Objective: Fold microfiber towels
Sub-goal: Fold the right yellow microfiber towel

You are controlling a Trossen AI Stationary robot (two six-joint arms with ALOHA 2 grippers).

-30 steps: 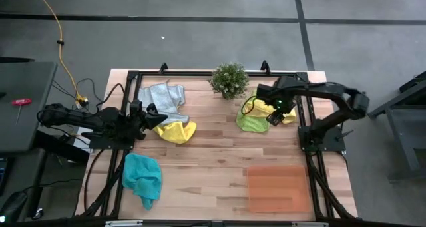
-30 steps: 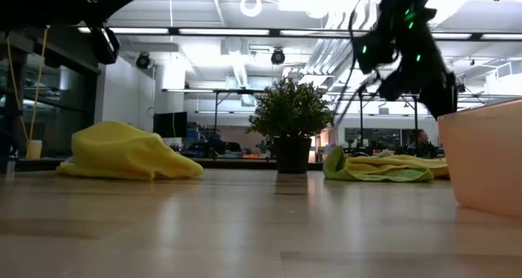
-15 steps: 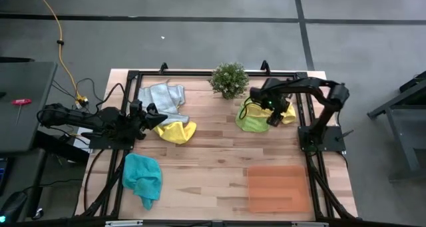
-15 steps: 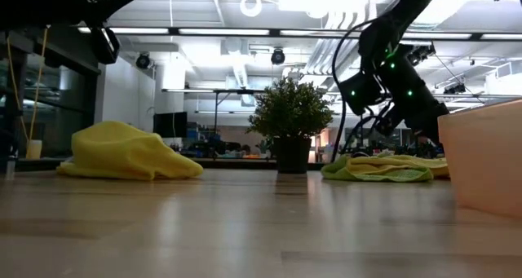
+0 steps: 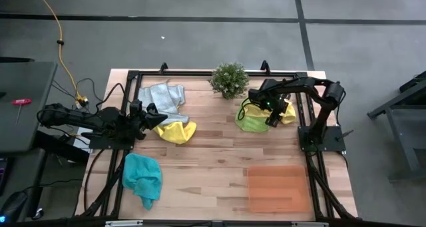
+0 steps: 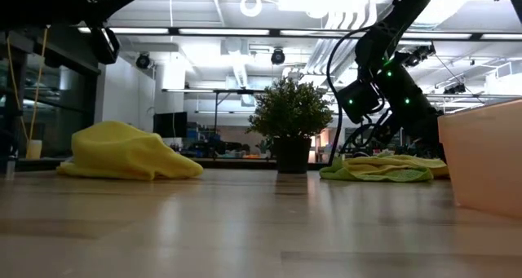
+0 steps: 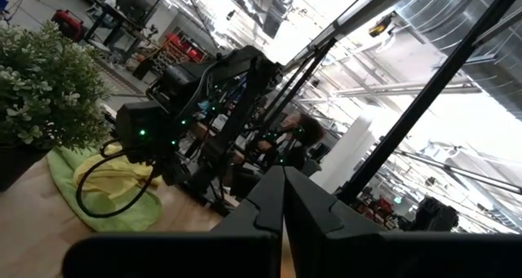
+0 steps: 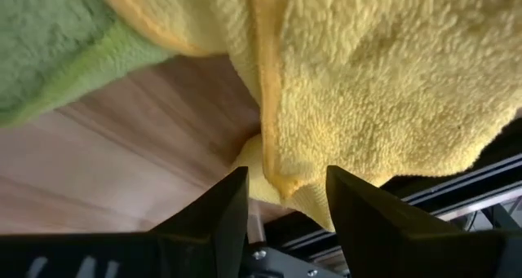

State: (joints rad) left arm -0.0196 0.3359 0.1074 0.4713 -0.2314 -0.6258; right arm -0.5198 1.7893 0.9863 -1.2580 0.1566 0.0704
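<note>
**My right claw straddles a yellow towel's hem**

My right claw [image 8: 281, 198] is low at the tabletop's [image 5: 213, 160] far right corner, fingers parted either side of the yellow towel [image 8: 383, 74], its hem lying between them; nothing is pinched yet. I judge an edge grip suits dragging it off the green towel [image 5: 249, 120] it overlaps. My left claw [image 5: 148, 114] waits closed at the left, near the other yellow towel [image 5: 176, 130] and the grey towel [image 5: 163, 96]. The teal towel [image 5: 143, 177] lies crumpled nearer the front.
</note>
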